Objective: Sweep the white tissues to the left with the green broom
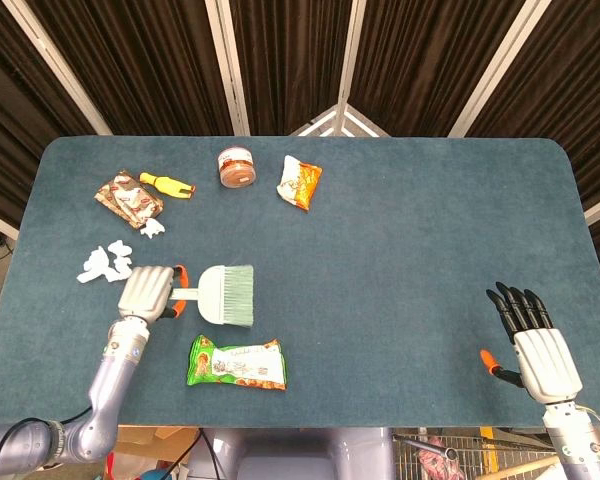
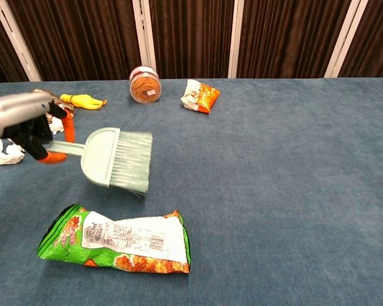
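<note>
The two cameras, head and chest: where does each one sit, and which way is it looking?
Head view: sits high, looking steeply down on the whole table; shows both arms, the left robot hand holding the green broom, the right robot hand empty.
Chest view: sits low at the near edge, looking across the table toward the curtains; shows only the left robot hand.
Shared: broom, white tissues, green snack bag.

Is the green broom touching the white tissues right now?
No, the green broom sits apart from the white tissues, with the left hand between them.
</note>
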Robot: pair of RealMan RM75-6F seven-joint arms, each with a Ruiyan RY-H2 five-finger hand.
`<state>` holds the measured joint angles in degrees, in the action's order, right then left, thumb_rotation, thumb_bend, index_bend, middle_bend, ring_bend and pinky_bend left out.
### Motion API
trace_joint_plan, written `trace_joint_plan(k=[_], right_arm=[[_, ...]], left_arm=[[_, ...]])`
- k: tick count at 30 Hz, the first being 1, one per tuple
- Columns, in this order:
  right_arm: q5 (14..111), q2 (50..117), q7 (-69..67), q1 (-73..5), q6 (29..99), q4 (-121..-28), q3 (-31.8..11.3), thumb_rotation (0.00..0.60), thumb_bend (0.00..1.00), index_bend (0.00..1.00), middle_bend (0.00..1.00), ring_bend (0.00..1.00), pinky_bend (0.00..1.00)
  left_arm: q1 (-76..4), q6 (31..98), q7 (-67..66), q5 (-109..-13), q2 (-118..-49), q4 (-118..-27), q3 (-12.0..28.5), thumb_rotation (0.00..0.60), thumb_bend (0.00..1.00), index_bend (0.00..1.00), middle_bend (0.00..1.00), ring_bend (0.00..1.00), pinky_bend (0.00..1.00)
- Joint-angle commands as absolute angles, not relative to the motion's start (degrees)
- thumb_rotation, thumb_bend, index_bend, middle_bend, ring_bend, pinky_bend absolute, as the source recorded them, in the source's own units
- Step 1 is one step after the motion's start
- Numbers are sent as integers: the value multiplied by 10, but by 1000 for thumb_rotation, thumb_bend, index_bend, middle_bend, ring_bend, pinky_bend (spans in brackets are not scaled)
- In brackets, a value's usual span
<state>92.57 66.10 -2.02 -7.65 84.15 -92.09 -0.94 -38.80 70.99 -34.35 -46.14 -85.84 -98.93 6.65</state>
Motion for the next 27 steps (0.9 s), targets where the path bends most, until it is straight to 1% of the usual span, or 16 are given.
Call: trace_joint_plan(k=[1,2,3,5,6,8,9,11,14,17,19,20,22,23,25,27], right_arm=[[926,661,-21,-76,842,-921,-9,600,303,0,0,0,0],[926,660,-22,-75,843,-921,-9,600,304,0,0,0,0],[926,660,-23,-75,843,-921,-9,600,304,0,0,0,0],[926,660,-22,-75,844,-920,-9,600,304,0,0,0,0],[927,660,-23,-74,844,-920,-8,600,304,0,0,0,0],[928,659,-24,-74,845,-921,-8,600,304,0,0,0,0],[929,660,-23,-74,845,-920,-8,600,304,0,0,0,0],[929,660,-23,-75,844,-919,-7,600,304,0,0,0,0],[928,659,-21,-75,842,-919,-8,600,304,0,0,0,0],[928,659,-18,-74,842,-919,-6,600,304,0,0,0,0],[930,660,-14,-74,844,-919,-6,600,304,0,0,0,0],[930,660,-12,-73,845,-918,-7,600,303,0,0,0,0],[929,661,-8,-74,845,-916,-8,600,304,0,0,0,0],[927,662,-5,-74,845,-916,-8,600,303,0,0,0,0],[925,663,-3,-73,845,-916,-10,600,303,0,0,0,0],[925,664,0,-73,846,-915,-11,600,304,0,0,0,0]], left_arm=[[-385,719,-362,-474,-865,-982,50,600,507,612,992,996,960],[-382,722,-366,-477,-863,-984,46,600,414,538,966,981,945],[-379,724,-367,-477,-860,-986,44,600,351,488,936,961,928],[-373,729,-371,-481,-849,-994,38,600,185,345,790,858,837],[-369,734,-377,-486,-838,-999,32,600,143,306,733,816,795],[-361,743,-383,-501,-818,-1009,20,600,66,214,565,668,638],[-357,747,-382,-508,-810,-1014,16,600,55,192,514,616,589],[-344,759,-372,-529,-791,-1022,7,600,46,140,384,460,473],[-322,774,-340,-558,-768,-1033,-5,600,46,97,261,299,354],[-297,785,-299,-585,-742,-1048,-19,600,46,52,168,177,226],[-278,800,-264,-622,-725,-1054,-32,600,46,28,112,115,147],[-261,820,-239,-660,-716,-1048,-45,600,46,14,73,89,118],[-239,852,-214,-712,-709,-1027,-63,600,46,2,19,45,81],[-223,875,-200,-746,-706,-1008,-75,600,46,0,2,23,60],[-205,900,-183,-778,-704,-988,-86,600,43,0,0,1,31],[-184,925,-160,-809,-701,-969,-97,600,41,0,0,0,17]])
